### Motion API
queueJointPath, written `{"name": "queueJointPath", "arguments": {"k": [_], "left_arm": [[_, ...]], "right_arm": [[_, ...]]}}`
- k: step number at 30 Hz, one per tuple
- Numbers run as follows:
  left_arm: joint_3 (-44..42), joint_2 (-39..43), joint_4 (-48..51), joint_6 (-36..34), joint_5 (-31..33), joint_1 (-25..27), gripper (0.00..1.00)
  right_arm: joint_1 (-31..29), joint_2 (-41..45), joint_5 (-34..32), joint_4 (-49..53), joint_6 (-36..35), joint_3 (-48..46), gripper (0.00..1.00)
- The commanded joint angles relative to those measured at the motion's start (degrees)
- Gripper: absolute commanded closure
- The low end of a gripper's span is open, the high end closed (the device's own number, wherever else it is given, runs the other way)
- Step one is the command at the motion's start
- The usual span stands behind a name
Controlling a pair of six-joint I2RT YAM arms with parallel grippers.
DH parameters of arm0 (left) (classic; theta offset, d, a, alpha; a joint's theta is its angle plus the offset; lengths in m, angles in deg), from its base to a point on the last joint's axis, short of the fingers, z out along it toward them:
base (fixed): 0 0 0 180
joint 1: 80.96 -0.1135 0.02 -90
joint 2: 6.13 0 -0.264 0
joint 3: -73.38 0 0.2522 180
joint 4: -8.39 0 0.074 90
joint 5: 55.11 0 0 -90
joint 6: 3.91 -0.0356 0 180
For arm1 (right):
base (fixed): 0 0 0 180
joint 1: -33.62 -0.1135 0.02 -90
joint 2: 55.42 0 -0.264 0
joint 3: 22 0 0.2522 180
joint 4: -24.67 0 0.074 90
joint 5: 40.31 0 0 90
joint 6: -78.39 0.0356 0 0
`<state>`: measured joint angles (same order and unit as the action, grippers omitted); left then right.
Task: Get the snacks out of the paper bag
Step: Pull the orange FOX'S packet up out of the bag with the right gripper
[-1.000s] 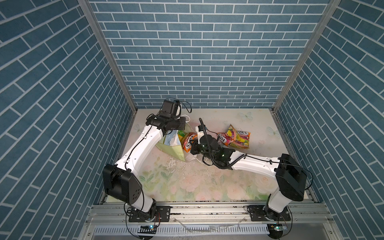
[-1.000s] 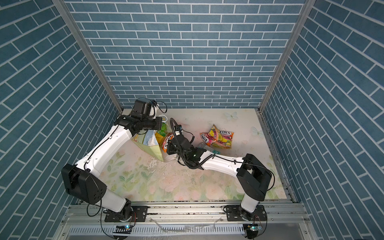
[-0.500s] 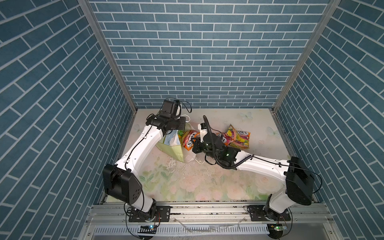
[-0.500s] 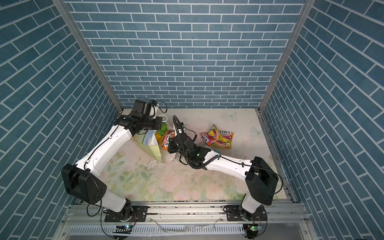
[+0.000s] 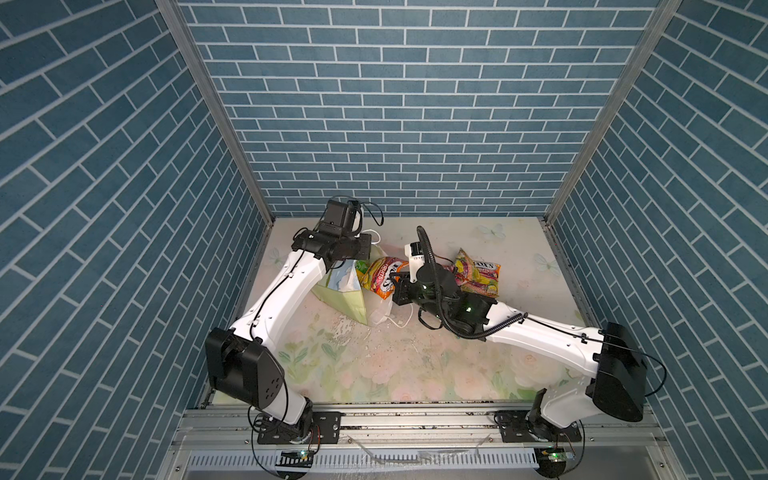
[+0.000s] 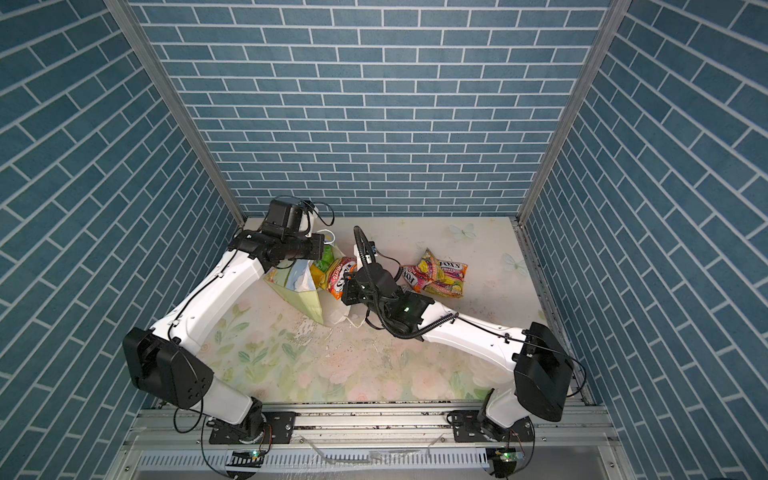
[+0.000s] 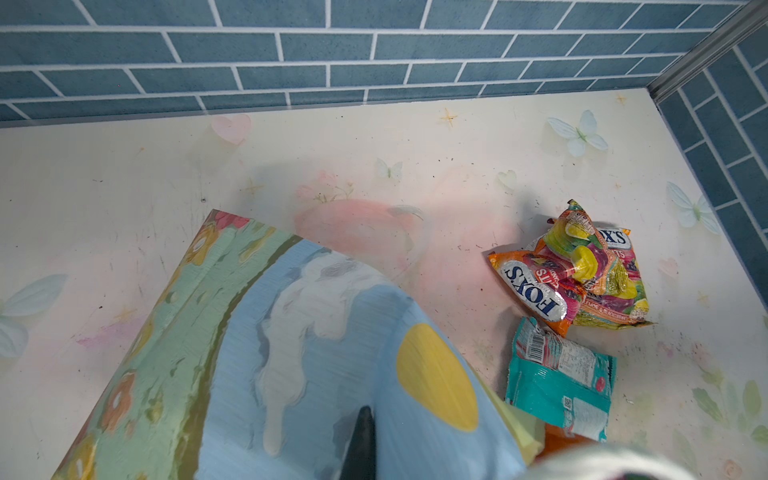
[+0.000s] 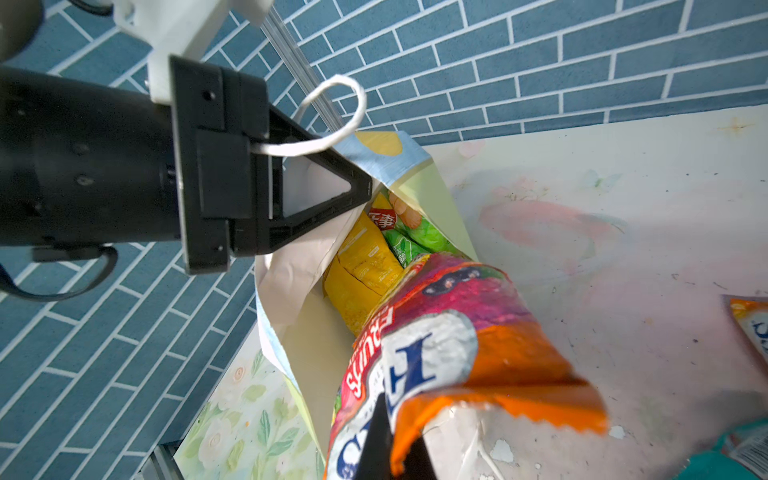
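Judging by the grip, an orange packet (image 5: 380, 274) was leaving the bag (image 5: 338, 287).
Right gripper (image 8: 379, 422) clenched it at the mouth, centre-left in a top view; left gripper (image 8: 363, 187) pinched the rim. Next, likely: carry to the pile (image 5: 478, 270), release.

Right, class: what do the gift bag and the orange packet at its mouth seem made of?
The paper bag looks like matte paper or thin card: it holds sharp folds. The orange packet seems glossy plastic film: crinkled, shiny, zigzag-cut edge.
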<state>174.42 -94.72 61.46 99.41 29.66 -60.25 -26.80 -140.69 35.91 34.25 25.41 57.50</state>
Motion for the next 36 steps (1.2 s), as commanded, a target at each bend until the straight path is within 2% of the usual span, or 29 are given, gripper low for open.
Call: {"name": "queueJointPath", "arguments": {"k": [1,9,36], "left_arm": [[0.7,0.8,0.0,0.1,-0.3,0.2,1.0],[0.8,0.4,0.1,0.0,0.0,0.3,1.0],[0.9,0.1,0.2,0.0,0.5,0.2,1.0]], "right_arm": [[1.0,3.4,-3.9,0.3,-1.0,2.1,1.0],[2.3,7.1,-1.2,2.1,-1.3,2.1,1.0],[6.9,18.1,-5.7,8.9,-4.1,0.4,1.0]]}}
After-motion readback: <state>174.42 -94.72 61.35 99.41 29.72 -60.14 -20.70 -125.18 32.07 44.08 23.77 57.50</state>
